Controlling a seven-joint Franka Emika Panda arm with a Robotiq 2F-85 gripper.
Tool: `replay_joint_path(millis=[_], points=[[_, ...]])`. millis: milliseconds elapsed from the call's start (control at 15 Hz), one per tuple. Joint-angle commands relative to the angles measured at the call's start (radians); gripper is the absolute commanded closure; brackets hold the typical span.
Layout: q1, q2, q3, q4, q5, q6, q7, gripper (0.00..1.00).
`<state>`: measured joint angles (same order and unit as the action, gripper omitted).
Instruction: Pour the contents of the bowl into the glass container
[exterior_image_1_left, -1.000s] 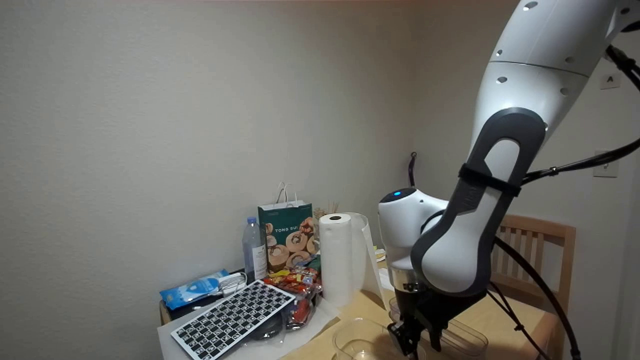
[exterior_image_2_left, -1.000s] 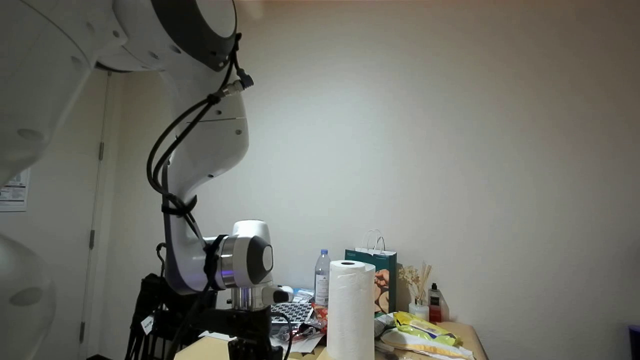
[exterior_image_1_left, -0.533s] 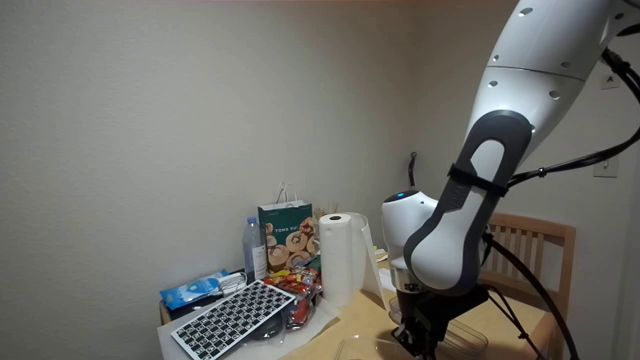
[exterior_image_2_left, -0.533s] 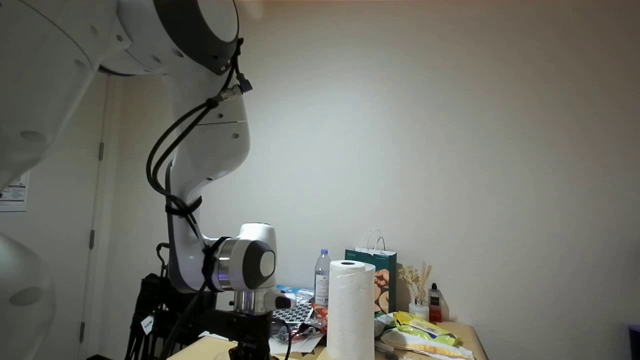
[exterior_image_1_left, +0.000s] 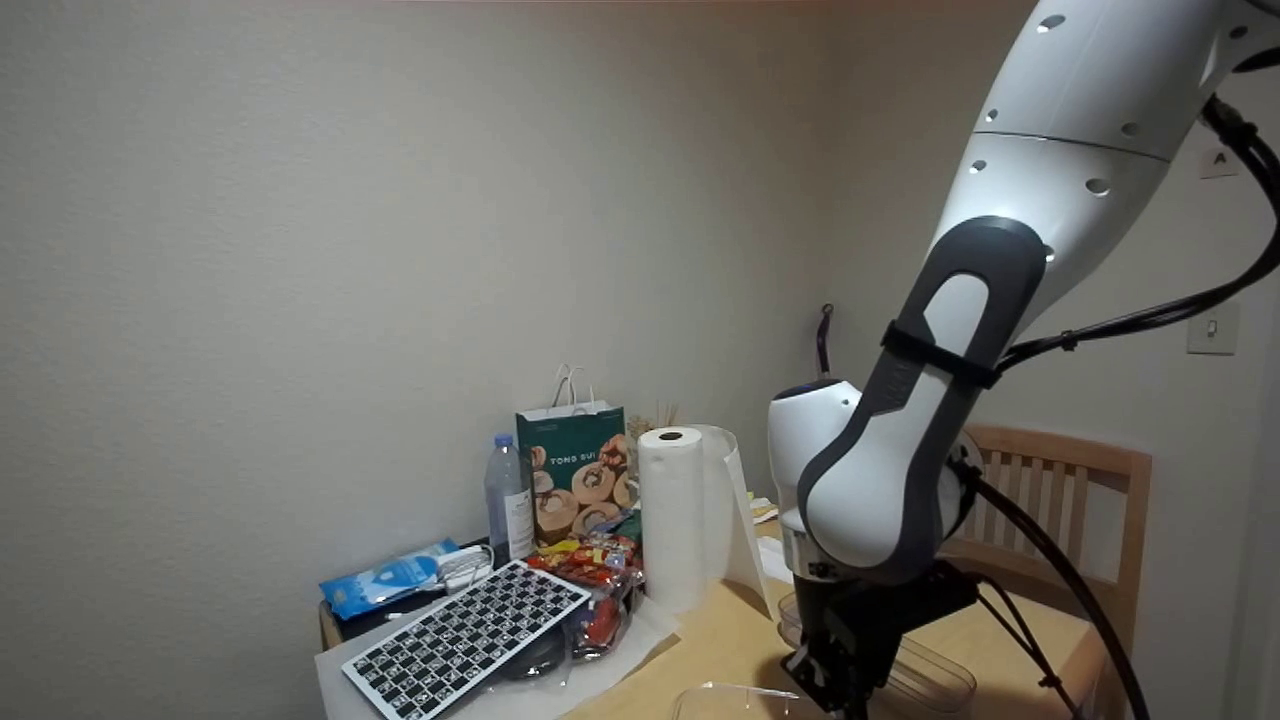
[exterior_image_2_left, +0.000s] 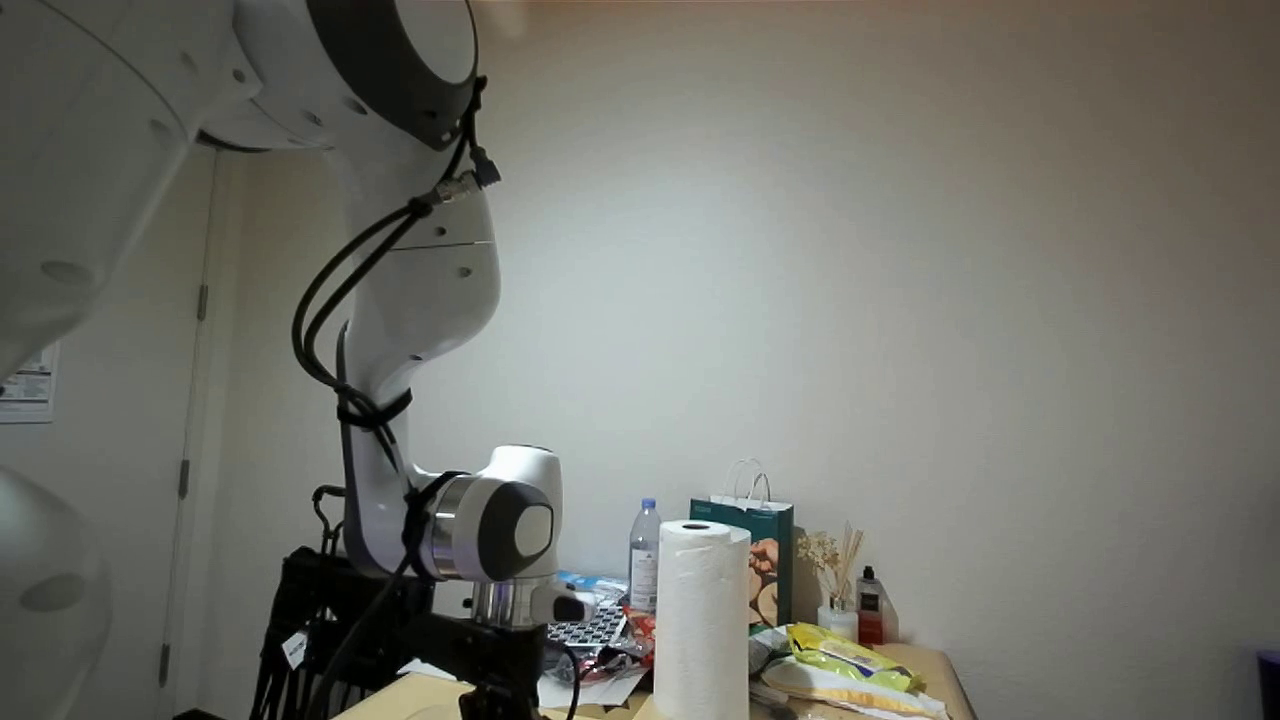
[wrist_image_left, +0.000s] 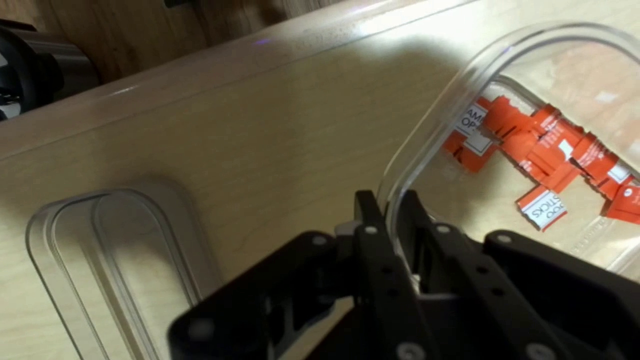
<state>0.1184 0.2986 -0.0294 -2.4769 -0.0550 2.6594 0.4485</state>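
My gripper (wrist_image_left: 389, 202) pinches the rim of a clear, round-cornered bowl (wrist_image_left: 452, 100), printed red-orange pieces (wrist_image_left: 550, 150) bunched inside; the clear container (wrist_image_left: 122, 275) sits in from the edge of the bench (wrist_image_left: 250, 145).

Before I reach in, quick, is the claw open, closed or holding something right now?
Claw: closed, holding the clear bowl by its rim; red pieces lie inside.

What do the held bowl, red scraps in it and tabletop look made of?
Bowl: clear, glossy, plastic or glass; see-through wall, bright rim highlights.
Red scraps: probably printed paper or film, finish unclear; jagged edges, lettering on white patches.
Tabletop: wood or wood-look laminate, seemingly smooth; faint grain, glare near one edge.
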Motion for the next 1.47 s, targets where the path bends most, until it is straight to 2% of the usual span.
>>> replay_joint_path(millis=[0,267,467,733,933,1000,1067,1133,1267,1333,1400], points=[[0.029,-0.007,-0.043,0.004,-0.019,-0.038,0.067,0.92],[0.101,-0.087,-0.168,0.009,-0.197,-0.061,0.286,0.92],[0.109,-0.173,-0.223,0.034,-0.389,-0.130,0.474,0.92],[0.040,-0.309,-0.156,0.081,-0.539,-0.318,0.570,0.92],[-0.010,-0.377,-0.085,0.103,-0.579,-0.401,0.582,0.95],[-0.022,-0.394,-0.062,0.101,-0.577,-0.420,0.554,0.69],[-0.043,-0.352,-0.054,0.118,-0.543,-0.383,0.544,0.95],[-0.050,-0.369,-0.039,0.118,-0.543,-0.398,0.544,0.93],[-0.052,-0.381,-0.027,0.117,-0.543,-0.408,0.544,0.81],[-0.052,-0.380,-0.027,0.116,-0.543,-0.408,0.544,0.49],[-0.053,-0.375,-0.023,0.105,-0.529,-0.393,0.520,0.43]])
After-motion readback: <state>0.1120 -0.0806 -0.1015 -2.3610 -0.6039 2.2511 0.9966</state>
